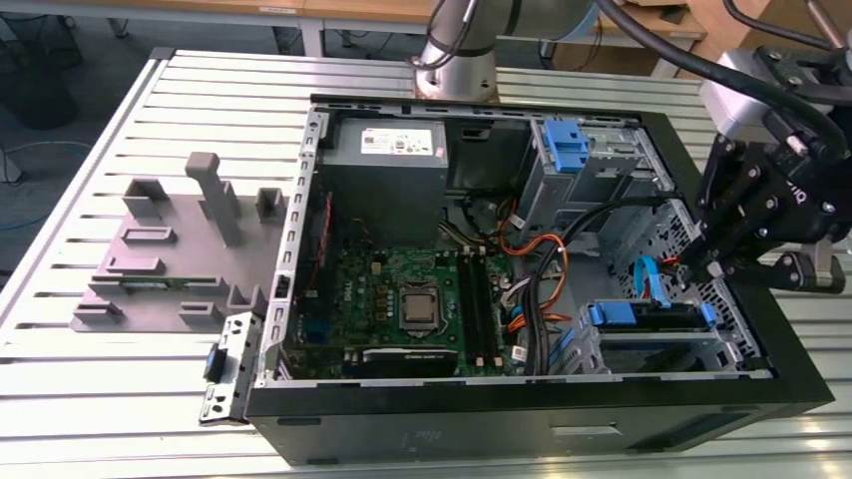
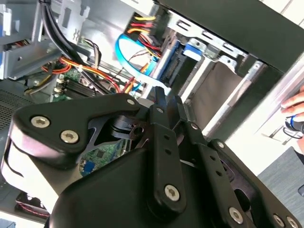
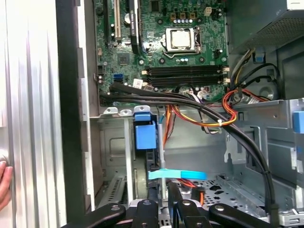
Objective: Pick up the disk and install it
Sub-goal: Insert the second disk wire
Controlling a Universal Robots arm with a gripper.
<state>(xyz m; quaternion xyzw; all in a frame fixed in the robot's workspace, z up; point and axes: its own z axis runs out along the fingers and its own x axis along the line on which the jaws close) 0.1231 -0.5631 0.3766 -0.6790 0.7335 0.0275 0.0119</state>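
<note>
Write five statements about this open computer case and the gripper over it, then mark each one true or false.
1. The computer case lies on its side with the panel off. True.
2. The gripper hangs over the grey fixture beside the case. False: it is over the drive bays at the exterior view's right.
3. The processor socket on the motherboard has no cooler on it. True.
4. The power supply is lying on the table outside the case. False: it is inside the case, at its far end.
5. A hand rests at the table's edge in the first wrist view. True.
</note>
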